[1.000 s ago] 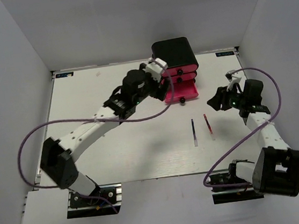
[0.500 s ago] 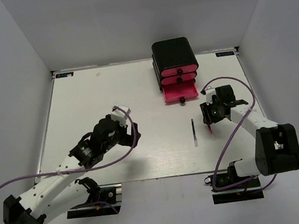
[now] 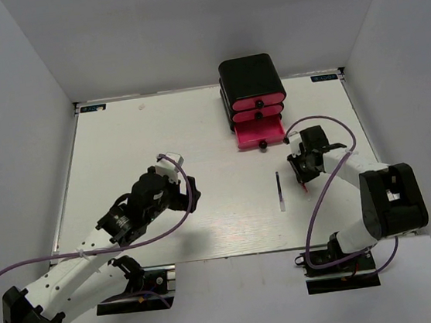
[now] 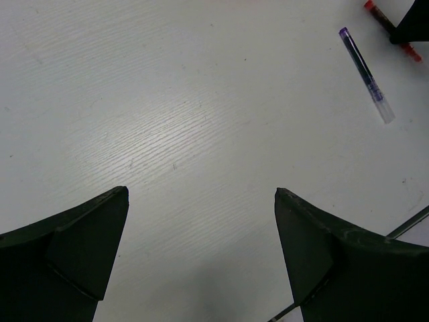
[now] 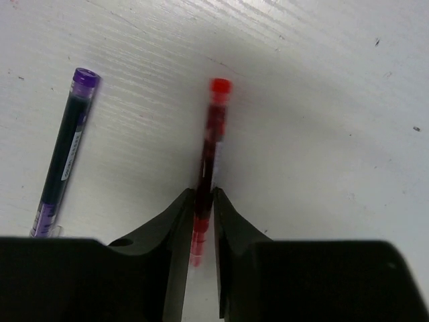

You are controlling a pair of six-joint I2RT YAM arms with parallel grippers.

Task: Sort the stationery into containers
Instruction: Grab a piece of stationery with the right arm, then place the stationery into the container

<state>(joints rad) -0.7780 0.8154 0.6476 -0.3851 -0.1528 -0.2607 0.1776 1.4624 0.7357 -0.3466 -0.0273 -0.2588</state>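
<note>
Right gripper (image 5: 203,201) pinches a red pen (image 5: 216,127) lying on the table (image 3: 158,137); left gripper (image 4: 201,194) hangs wide open, holding nothing.
The red pen lies flat, right of centre, both right fingers pressed against it. A purple pen (image 5: 64,154) lies near it, not touching. At the far edge stands a black cabinet (image 3: 250,76), its bottom drawer (image 3: 259,131) open.
</note>
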